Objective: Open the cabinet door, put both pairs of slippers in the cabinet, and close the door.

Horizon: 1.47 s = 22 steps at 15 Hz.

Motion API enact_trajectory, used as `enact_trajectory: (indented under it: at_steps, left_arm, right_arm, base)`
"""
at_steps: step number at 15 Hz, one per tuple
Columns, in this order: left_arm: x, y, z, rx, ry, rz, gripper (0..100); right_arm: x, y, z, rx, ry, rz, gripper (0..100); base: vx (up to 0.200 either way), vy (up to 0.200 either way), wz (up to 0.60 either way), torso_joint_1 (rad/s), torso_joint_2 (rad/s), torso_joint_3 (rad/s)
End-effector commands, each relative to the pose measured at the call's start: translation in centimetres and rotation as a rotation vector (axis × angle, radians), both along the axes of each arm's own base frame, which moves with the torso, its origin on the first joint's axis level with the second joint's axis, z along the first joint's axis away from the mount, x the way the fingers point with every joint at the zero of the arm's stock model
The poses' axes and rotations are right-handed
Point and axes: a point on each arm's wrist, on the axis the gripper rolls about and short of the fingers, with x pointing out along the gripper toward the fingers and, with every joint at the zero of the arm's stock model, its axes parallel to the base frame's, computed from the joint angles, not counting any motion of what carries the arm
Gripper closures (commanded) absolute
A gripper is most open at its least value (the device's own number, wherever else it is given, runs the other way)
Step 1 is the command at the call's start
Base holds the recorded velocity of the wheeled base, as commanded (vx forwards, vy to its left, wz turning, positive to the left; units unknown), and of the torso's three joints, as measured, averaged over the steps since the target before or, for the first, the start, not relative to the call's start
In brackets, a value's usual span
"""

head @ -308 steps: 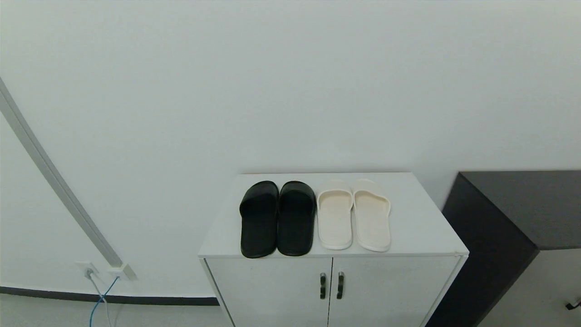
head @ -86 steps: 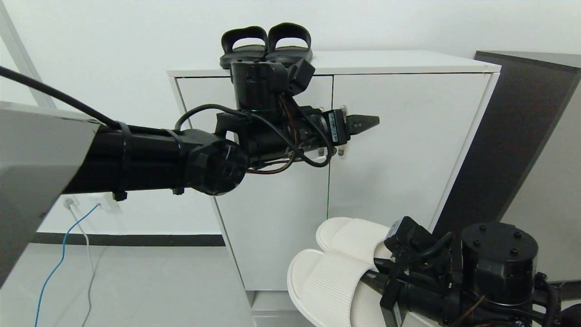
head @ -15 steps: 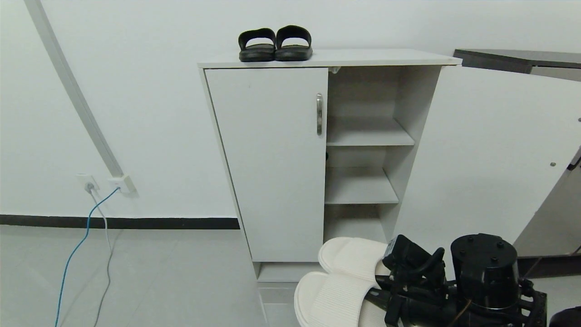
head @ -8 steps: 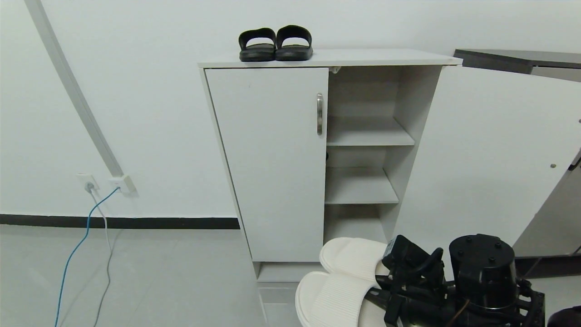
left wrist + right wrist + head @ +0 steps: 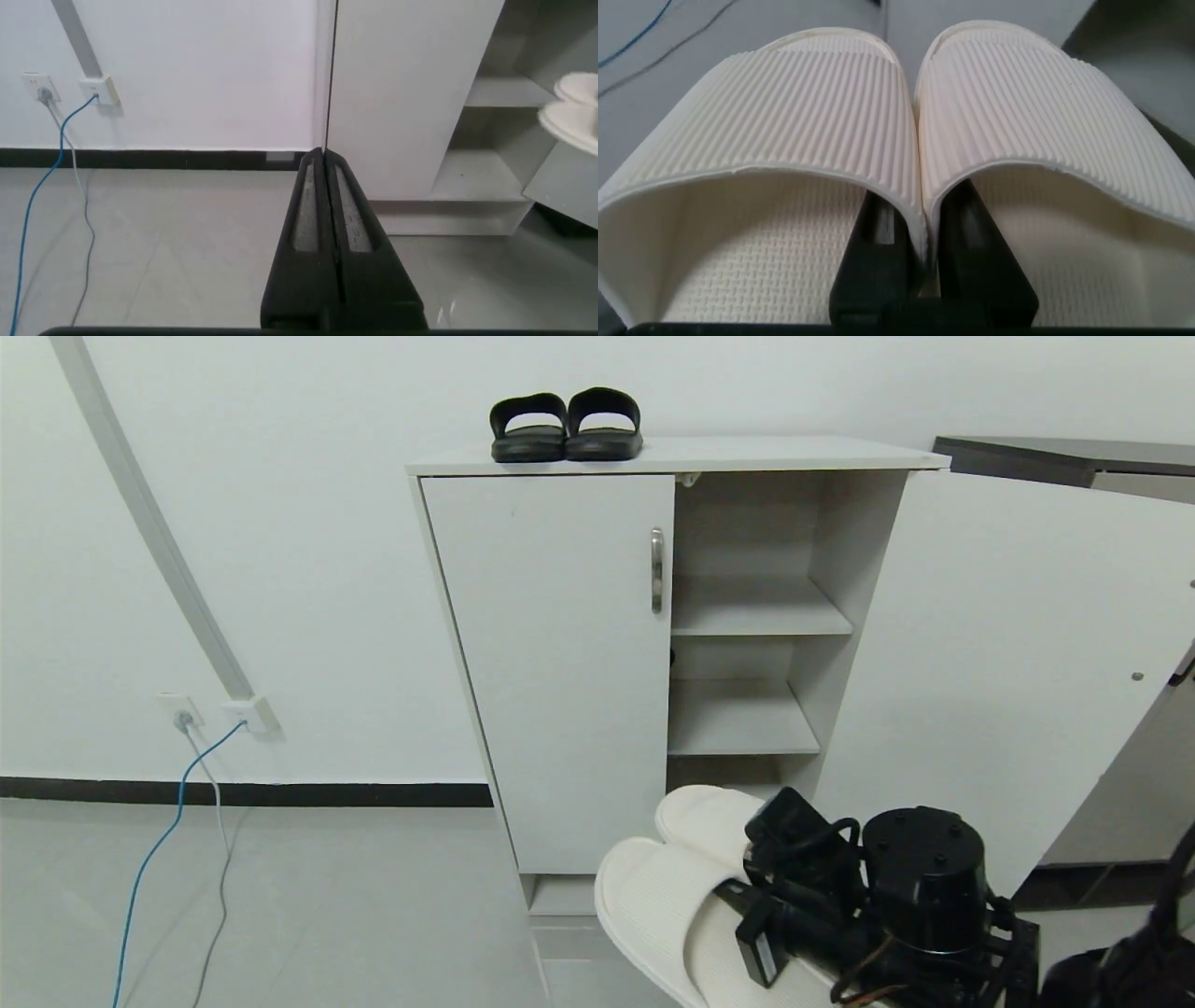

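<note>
now that my right gripper [image 5: 923, 224], pinched on both white slippers [image 5: 658, 896], has moved toward the open cabinet [image 5: 551, 663] ahead, shelving them comes next; my left gripper [image 5: 324, 168] hangs closed, empty.

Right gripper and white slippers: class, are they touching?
Touching. The right wrist view shows the right gripper clamped on the adjoining inner strap walls of the white slippers.

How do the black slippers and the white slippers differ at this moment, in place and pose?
The black slippers lie flat on top of the cabinet; the white slippers are held tilted in the air before it. Nothing grips the black slippers; the right hand clamps the white slippers by their inner walls. In both pairs the two slippers lie side by side.
</note>
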Motion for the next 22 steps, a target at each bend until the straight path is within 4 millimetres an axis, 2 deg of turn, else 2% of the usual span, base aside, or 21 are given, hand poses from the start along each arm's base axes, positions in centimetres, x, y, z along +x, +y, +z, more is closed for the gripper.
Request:
enact_trajectory:
  at_steps: [1,3,6,9,13,17,22]
  left_arm:
    - [0.0,0.0,0.0,0.0,0.003,0.002,100]
    - [0.0,0.0,0.0,0.0,0.003,0.002,100]
    - [0.0,0.0,0.0,0.0,0.005,0.0,100]
    - [0.0,0.0,0.0,0.0,0.005,0.002,100]
    - [0.0,0.0,0.0,0.0,0.005,0.002,100]
    - [0.0,0.0,0.0,0.0,0.005,0.0,100]
    - [0.0,0.0,0.0,0.0,0.003,0.002,100]
  right_arm:
    - [1.6,3.8,-1.7,0.034,-0.01,-0.132,100]
    - [2.9,5.9,-1.4,0.101,-0.033,-0.27,100]
    - [4.0,7.1,-0.3,0.121,-0.049,-0.467,100]
    - [5.8,8.3,-2.2,0.132,-0.041,-0.673,100]
    - [8.0,8.2,-3.5,0.127,-0.053,-0.753,100]
    - [8.4,7.9,-3.7,0.122,-0.053,-0.765,100]
    - [9.1,7.3,-4.3,0.11,-0.05,-0.79,100]
  base:
    - [0.0,0.0,0.0,0.0,0.0,0.0]
    - [0.0,0.0,0.0,0.0,0.0,0.0]
    - [0.0,0.0,0.0,0.0,0.0,0.0]
    - [0.0,0.0,0.0,0.0,0.0,0.0]
    - [0.0,-0.15,0.0,0.002,0.0,0.001]
    - [0.0,-0.2,0.0,0.002,0.0,0.002]
    - [0.0,0.0,0.0,0.0,0.0,0.0]
